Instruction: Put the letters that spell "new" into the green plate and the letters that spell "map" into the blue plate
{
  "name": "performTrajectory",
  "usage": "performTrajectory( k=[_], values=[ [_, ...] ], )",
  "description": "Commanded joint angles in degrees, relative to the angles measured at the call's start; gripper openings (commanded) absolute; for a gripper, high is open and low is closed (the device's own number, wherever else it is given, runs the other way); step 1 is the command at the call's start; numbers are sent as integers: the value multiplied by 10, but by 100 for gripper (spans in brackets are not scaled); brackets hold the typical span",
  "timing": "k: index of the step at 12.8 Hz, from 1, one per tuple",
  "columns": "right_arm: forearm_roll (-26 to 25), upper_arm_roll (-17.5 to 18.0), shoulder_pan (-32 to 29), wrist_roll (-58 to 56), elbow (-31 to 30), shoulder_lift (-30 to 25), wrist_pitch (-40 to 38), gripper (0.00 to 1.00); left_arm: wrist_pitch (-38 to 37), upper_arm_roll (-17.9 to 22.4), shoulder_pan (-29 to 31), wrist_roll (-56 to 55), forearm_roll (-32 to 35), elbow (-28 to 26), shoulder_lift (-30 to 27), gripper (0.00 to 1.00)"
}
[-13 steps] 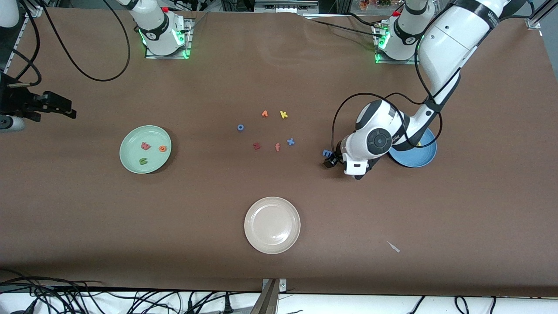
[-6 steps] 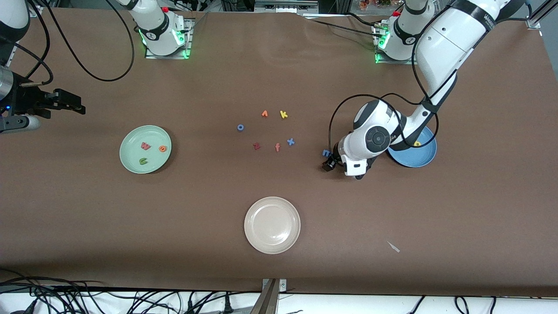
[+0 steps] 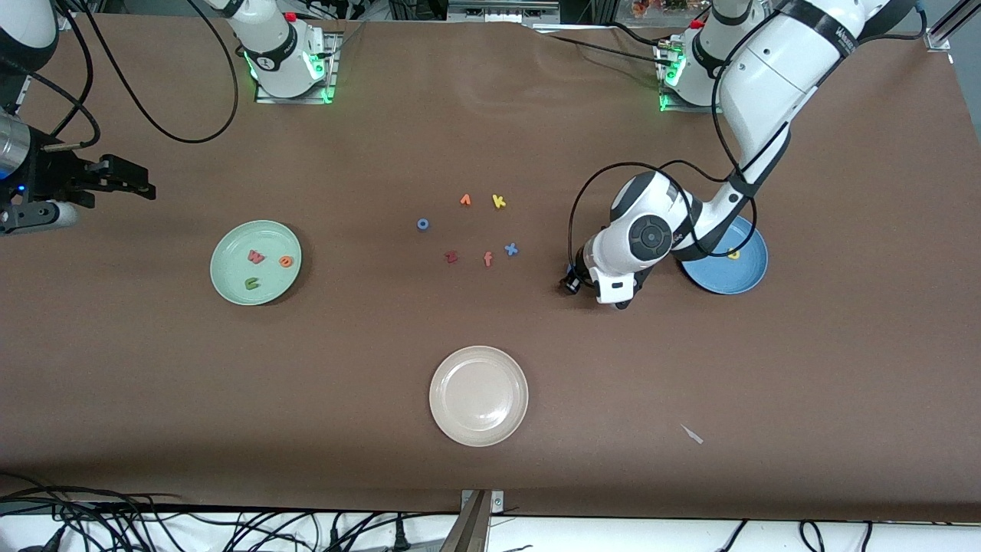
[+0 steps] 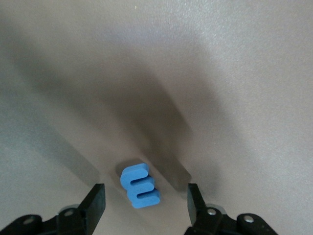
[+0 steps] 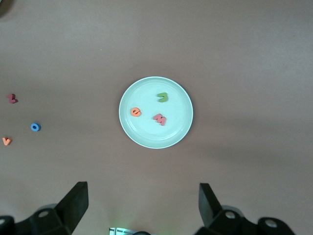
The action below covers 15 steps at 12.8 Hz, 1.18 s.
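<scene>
The blue "m" (image 4: 140, 185) lies flat on the table between the fingers of my left gripper (image 4: 144, 200), which is open with a gap on each side of the letter. In the front view that gripper (image 3: 569, 283) is low over the table beside the blue plate (image 3: 747, 274), and a yellow "p" (image 3: 734, 254) lies in that plate. The green plate (image 3: 264, 238) holds the red-pink "w" (image 3: 256, 257), the orange "e" (image 3: 285, 261) and the green "n" (image 3: 252, 284). My right gripper (image 3: 146, 182) waits open in the air near the right arm's end of the table, looking down on the green plate (image 5: 146, 88).
A cream-white plate (image 3: 479, 360) sits nearer the front camera. Loose letters lie mid-table: orange "v" (image 3: 465, 200), yellow "k" (image 3: 499, 202), blue "o" (image 3: 422, 224), dark red "z" (image 3: 451, 257), pink-red "f" (image 3: 487, 259), blue "x" (image 3: 511, 248). A paper scrap (image 3: 692, 434) lies near the front edge.
My left gripper has shifted onto the blue "m", covering it in the front view, and its fingers have narrowed. The right gripper has drifted slightly inward over the table.
</scene>
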Motion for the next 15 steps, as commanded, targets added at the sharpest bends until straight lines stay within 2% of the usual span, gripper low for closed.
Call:
performTrajectory(
  k=[1, 4, 5, 7, 9, 11, 13, 15],
  values=[
    [3, 5, -6, -9, 2, -8, -9, 100, 7, 5, -7, -9, -2, -2, -1, 74],
    [-3, 10, -1, -2, 5, -14, -25, 100, 8, 9, -10, -9, -1, -5, 0, 71],
    [-6, 17, 5, -1, 10, -8, 0, 100, 7, 10, -13, -9, -1, -5, 0, 71],
    [-46, 18, 5, 3, 14, -8, 38, 100, 7, 11, -13, -8, 1, -6, 3, 67],
    [-38, 5, 3, 3, 13, -6, 46, 100, 7, 11, -13, -10, 15, -6, 6, 66],
    [-7, -14, -1, -8, 14, -7, 41, 100, 7, 11, -13, -10, 15, -6, 7, 60],
    [-8, -18, -1, -11, 13, -8, 32, 100, 7, 11, -13, -10, 15, -6, 7, 53],
    [-8, -18, -1, -11, 14, -8, 33, 100, 7, 11, -14, -10, 15, -6, 7, 53]
  ],
)
